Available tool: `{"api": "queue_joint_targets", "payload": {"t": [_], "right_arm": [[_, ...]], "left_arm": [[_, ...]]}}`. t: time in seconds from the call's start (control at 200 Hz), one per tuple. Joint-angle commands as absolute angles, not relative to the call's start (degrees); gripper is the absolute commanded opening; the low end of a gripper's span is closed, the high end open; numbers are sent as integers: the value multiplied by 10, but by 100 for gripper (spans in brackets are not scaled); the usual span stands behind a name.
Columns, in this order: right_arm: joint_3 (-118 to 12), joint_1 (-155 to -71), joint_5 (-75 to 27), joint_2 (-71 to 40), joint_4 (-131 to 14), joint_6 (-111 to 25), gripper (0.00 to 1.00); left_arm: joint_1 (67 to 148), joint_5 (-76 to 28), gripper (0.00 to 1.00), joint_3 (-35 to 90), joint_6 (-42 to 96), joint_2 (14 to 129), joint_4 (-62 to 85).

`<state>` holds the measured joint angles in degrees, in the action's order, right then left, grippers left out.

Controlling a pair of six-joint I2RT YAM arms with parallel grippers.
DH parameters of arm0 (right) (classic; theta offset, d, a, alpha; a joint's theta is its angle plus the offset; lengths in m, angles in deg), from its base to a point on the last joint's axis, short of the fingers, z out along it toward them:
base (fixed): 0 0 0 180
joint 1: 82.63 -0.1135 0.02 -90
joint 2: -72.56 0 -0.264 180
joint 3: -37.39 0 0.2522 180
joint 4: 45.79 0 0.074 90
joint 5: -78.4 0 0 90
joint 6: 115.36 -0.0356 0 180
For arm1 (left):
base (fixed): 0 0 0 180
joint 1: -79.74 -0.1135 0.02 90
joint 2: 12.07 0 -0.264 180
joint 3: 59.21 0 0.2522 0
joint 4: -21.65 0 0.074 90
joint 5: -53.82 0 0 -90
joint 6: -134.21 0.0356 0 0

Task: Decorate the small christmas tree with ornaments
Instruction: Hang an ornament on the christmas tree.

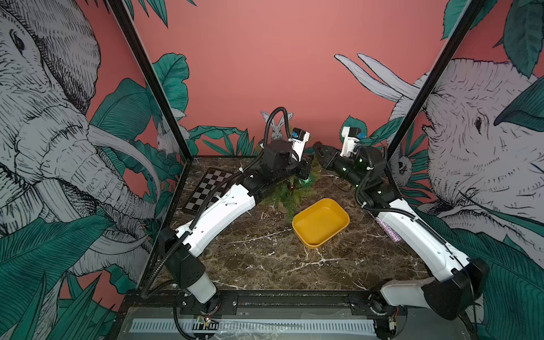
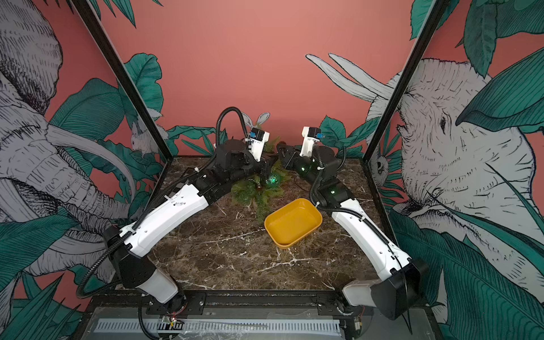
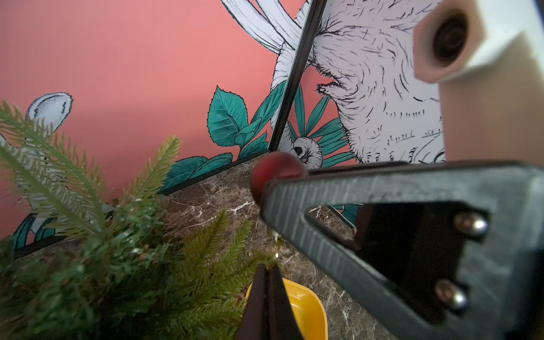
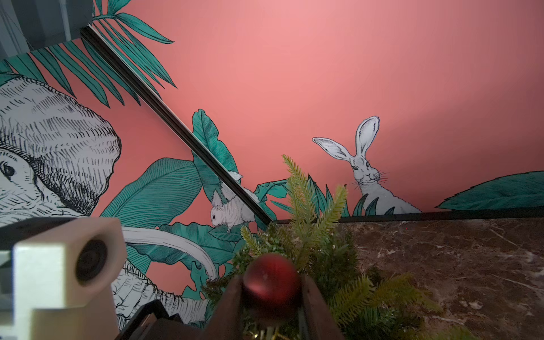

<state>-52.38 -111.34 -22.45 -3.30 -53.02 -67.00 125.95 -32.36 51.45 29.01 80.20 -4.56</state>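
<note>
Now, your right gripper (image 4: 270, 290) clamped on a red ball (image 4: 269, 276), left gripper (image 3: 266, 273) jaws together, both at the tree (image 2: 256, 194).

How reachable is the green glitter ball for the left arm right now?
Probably yes: the green glitter ball sits in the small christmas tree close by the left gripper, nothing visibly between. Its shut fingers must open first.

Marble desk (image 1: 265, 259) walled by jungle murals. Two white-and-black arms reach to a small fir tree (image 1: 282, 197) at the back, the left claw (image 1: 306, 169) over it and the right claw (image 1: 319, 151) just beside it. A green glitter ball (image 1: 303, 180) and a red ball (image 1: 291, 187) sit in the branches. A yellow tray (image 1: 321, 222) lies near the tree, and a chessboard (image 1: 206, 188) lies at the left.
</note>
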Motion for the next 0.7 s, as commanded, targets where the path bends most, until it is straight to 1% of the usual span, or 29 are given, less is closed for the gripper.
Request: {"api": "queue_joint_targets", "payload": {"t": [0.0,0.595,0.695], "right_arm": [[-520,-1110,-210,-15,-510,-660,29],[-519,-1091,-207,-51,-511,-662,29],[-495,-1090,-203,-51,-510,-666,28]], "left_arm": [[1262,-335,0,539,295,806,-50],[1259,-352,0,553,298,825,-65],[1259,-350,0,554,298,825,-68]]}}
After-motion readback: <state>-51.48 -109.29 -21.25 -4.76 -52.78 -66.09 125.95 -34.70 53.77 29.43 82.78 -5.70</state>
